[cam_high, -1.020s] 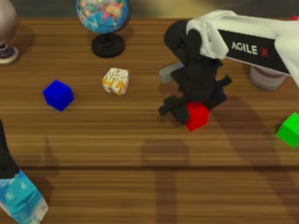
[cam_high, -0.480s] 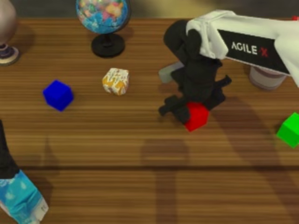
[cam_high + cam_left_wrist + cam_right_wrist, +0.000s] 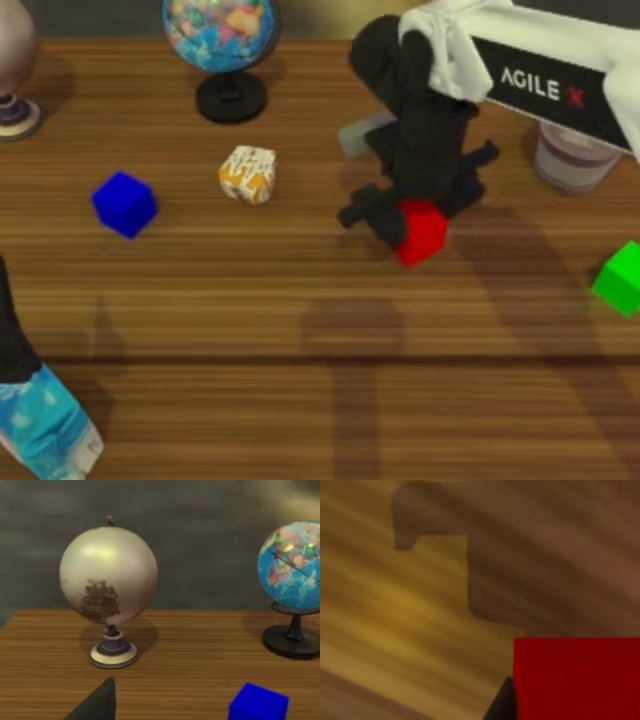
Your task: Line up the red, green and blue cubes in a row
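Note:
My right gripper (image 3: 413, 216) is shut on the red cube (image 3: 423, 232), right of the table's middle; its shadow lies on the wood below it. In the right wrist view the red cube (image 3: 576, 679) fills the corner beside a dark finger (image 3: 502, 705). The blue cube (image 3: 124, 203) sits at the left, and the left wrist view shows this blue cube (image 3: 258, 707) too. The green cube (image 3: 621, 278) rests at the right edge. My left arm (image 3: 10, 340) is parked at the lower left, one of its fingers (image 3: 99, 704) showing well off to the side.
A white cube with orange pattern (image 3: 247, 173) lies between the blue and red cubes. A coloured globe (image 3: 221, 40) and a beige globe (image 3: 108, 576) stand at the back. A pale cup (image 3: 570, 160) is at the back right, a blue-white pack (image 3: 47, 430) at the front left.
My right gripper has moved a little toward the back of the table with the red cube held in it. The other cubes and the left arm have stayed put.

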Tool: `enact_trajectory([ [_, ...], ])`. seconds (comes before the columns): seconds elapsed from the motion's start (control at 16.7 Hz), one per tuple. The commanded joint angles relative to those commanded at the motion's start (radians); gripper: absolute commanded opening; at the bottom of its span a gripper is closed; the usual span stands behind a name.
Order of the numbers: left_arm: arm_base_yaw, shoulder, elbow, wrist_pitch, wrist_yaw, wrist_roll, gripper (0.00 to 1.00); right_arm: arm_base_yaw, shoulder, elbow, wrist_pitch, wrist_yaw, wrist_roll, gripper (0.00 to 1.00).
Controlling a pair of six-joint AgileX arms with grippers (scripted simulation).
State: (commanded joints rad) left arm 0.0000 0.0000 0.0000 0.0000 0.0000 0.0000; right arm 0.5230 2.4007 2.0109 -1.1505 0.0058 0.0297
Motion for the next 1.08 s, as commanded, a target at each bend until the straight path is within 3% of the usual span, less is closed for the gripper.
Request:
enact_trajectory([
  [0.24, 0.0, 0.0, 0.0, 0.0, 0.0, 0.0, 1.0, 0.005, -0.024, 0.097, -0.128, 0.0, -0.001, 0.0],
  [0.66, 0.0, 0.0, 0.0, 0.0, 0.0, 0.0, 1.0, 0.008, -0.023, 0.111, -0.141, 0.0, 0.013, 0.0],
  [0.84, 0.0, 0.0, 0.0, 0.0, 0.0, 0.0, 1.0, 0.061, -0.015, 0.132, -0.155, 0.002, 0.113, 0.0],
  [1.08, 0.0, 0.0, 0.0, 0.0, 0.0, 0.0, 1.0, 0.177, -0.008, 0.161, -0.185, 0.008, 0.37, 0.0],
])
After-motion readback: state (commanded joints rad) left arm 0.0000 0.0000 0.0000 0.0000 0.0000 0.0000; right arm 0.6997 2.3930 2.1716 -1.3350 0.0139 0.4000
